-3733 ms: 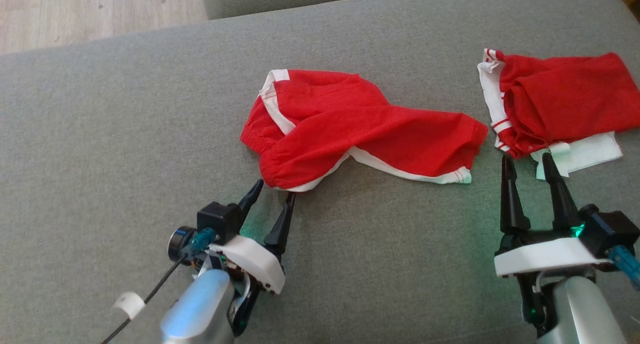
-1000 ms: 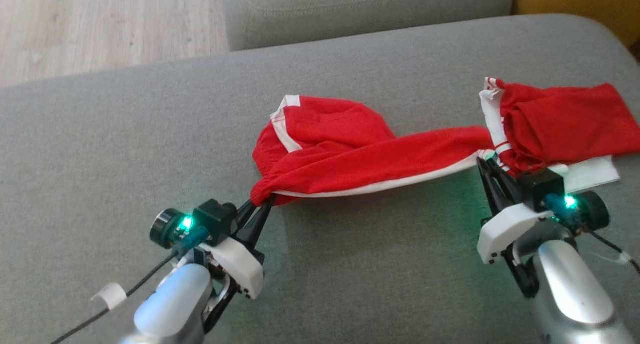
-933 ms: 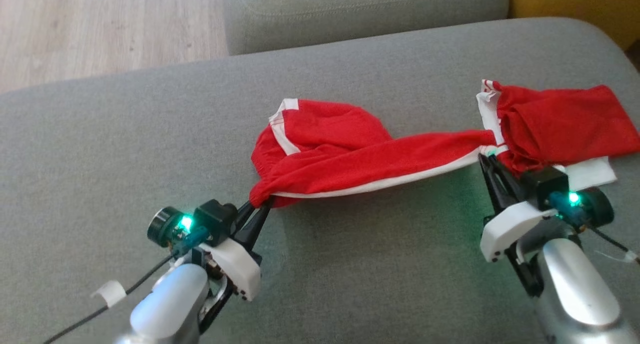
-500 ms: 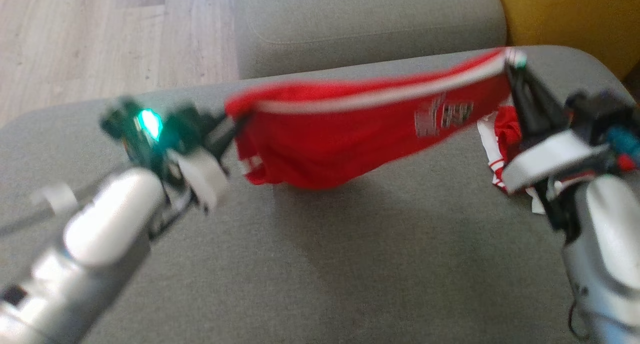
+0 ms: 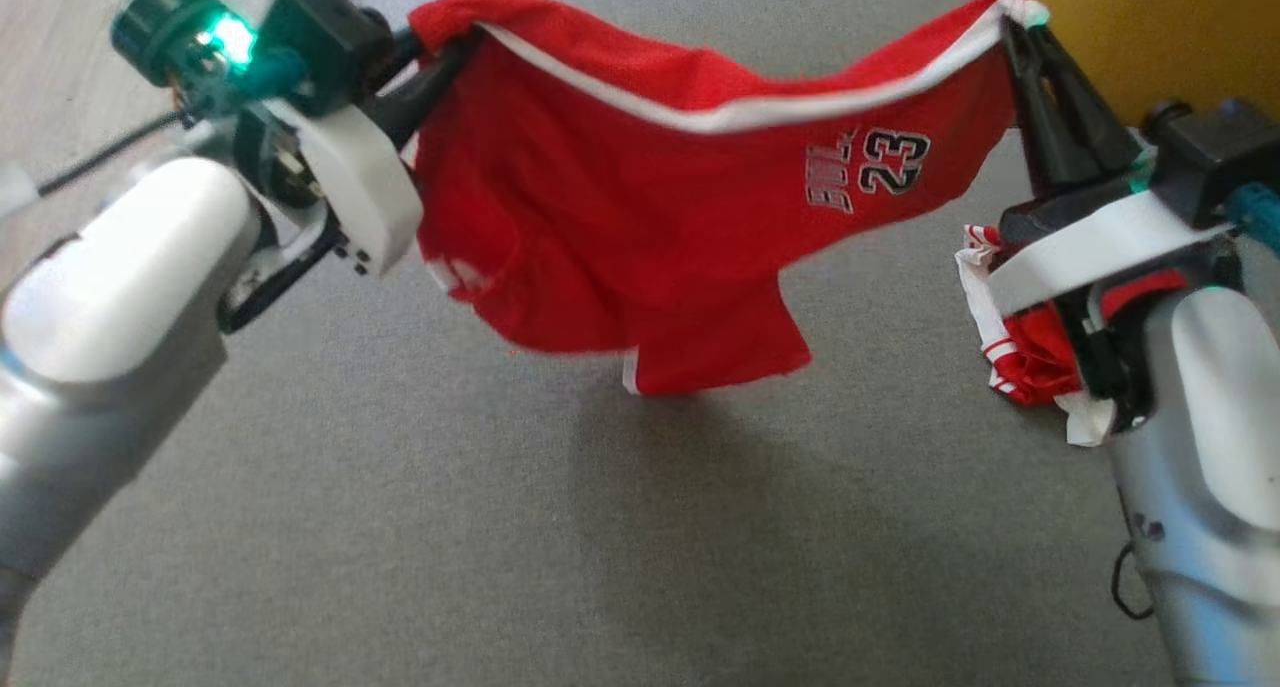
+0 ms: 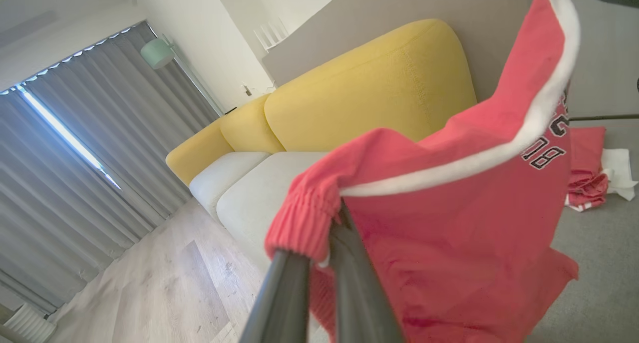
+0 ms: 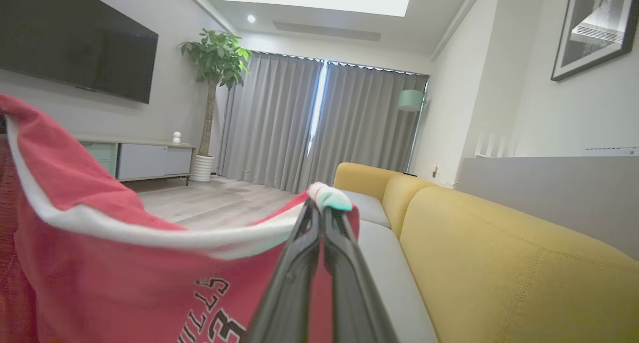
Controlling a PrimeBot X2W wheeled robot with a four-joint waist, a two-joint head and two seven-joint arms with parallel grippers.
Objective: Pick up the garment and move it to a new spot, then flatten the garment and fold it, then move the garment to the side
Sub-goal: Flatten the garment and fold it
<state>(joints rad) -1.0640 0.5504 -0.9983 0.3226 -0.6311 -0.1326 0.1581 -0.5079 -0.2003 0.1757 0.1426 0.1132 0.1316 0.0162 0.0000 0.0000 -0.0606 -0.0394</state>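
Grey couch seat [image 5: 400, 527] in a living rm, yellow sofa [image 7: 499, 263] and grey curtains [image 7: 269, 123] behind: I'm holding the red shorts [image 5: 640, 217] up in the air between both arms, hanging above the seat. L gripper [image 5: 440, 52], at upper left of the head view, is pinching the ribbed waistband corner, fingers pressed together on the cloth. The left wrist view is showing the red elastic bunching over the fingertips. R gripper [image 5: 1015, 29], upper right, is clamping the other end at a white-trimmed corner. Its two fingers are closed tight w/ a small tuft of white fabric sticking out past the tips. The shorts are sagging between the two grips, w/ the white stripe [image 5: 760, 119] running along the top edge. The "23" print [image 5: 895, 157] is facing the head cam on the right half. One leg hem is dangling lowest near the middle and casting a shadow on the seat. A 2nd red garment [image 5: 1030, 352] is lying crumpled on the couch low beside the R gripper, partly hidden by it, w/ a white sheet [image 6: 619, 171] poking out from under it. The wrist views are also taking in wood floor [image 6: 164, 283], a TV [image 7: 75, 43] and a potted plant [image 7: 214, 58].
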